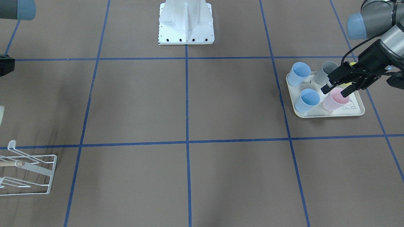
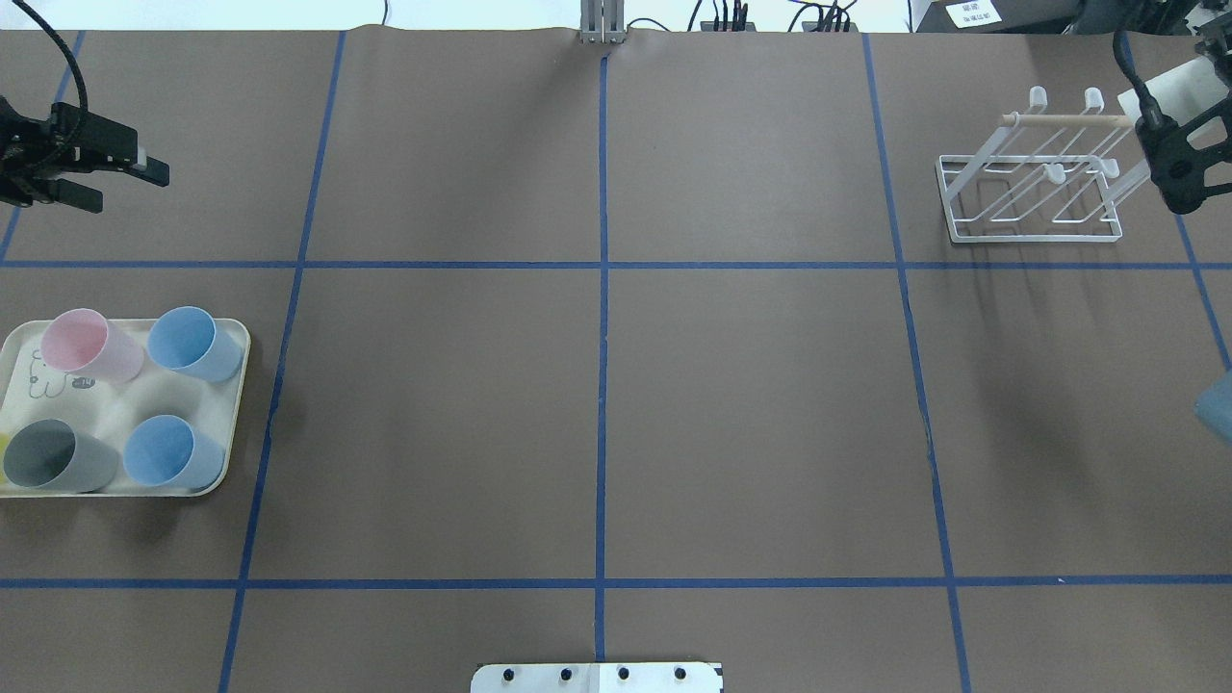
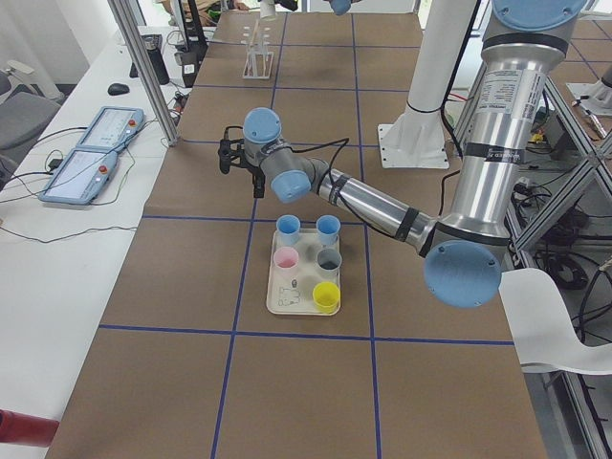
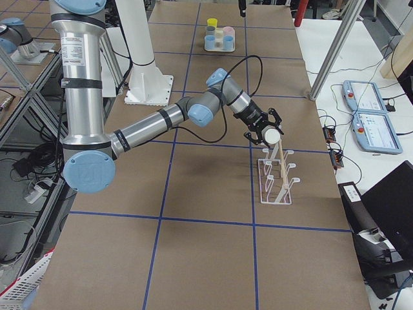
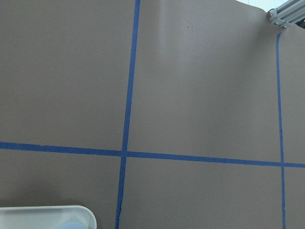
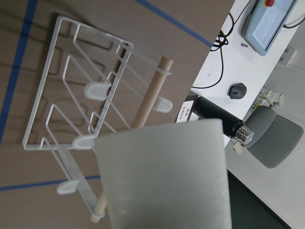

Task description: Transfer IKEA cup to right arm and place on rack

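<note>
Over rack, cup in right tool

Blue tape grids the brown table. A cream tray with a dark line drawing holds a pink cup, a grey cup and two blue cups. The rack is white, its dowel pale wood; the held cup is milky white.
</note>
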Robot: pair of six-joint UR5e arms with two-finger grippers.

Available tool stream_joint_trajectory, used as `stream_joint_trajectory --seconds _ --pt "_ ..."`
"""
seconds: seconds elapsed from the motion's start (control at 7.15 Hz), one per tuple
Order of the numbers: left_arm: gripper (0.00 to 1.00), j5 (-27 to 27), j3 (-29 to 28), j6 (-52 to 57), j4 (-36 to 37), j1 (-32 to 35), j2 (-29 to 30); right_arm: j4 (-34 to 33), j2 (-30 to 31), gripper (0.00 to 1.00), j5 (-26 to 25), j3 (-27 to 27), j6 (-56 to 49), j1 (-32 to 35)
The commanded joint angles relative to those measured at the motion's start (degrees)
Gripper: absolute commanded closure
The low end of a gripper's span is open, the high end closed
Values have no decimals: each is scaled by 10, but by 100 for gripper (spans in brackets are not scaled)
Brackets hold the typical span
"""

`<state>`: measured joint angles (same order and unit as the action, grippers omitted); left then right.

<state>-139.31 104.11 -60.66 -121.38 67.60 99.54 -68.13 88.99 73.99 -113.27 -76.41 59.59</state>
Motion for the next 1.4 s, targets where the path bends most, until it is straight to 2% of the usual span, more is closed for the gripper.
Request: stream_joint_trajectory --seconds 0.0,0.42,1.26 --pt "0 0 0 -1 0 -1 -1 1 -2 80 -93 30 -95 -27" --pt "0 0 -3 -1 0 -2 -1 4 -5 78 -203 69 -95 -92" --pt "0 0 -6 -1 1 -4 -1 9 -10 71 -235 109 -91 -117"
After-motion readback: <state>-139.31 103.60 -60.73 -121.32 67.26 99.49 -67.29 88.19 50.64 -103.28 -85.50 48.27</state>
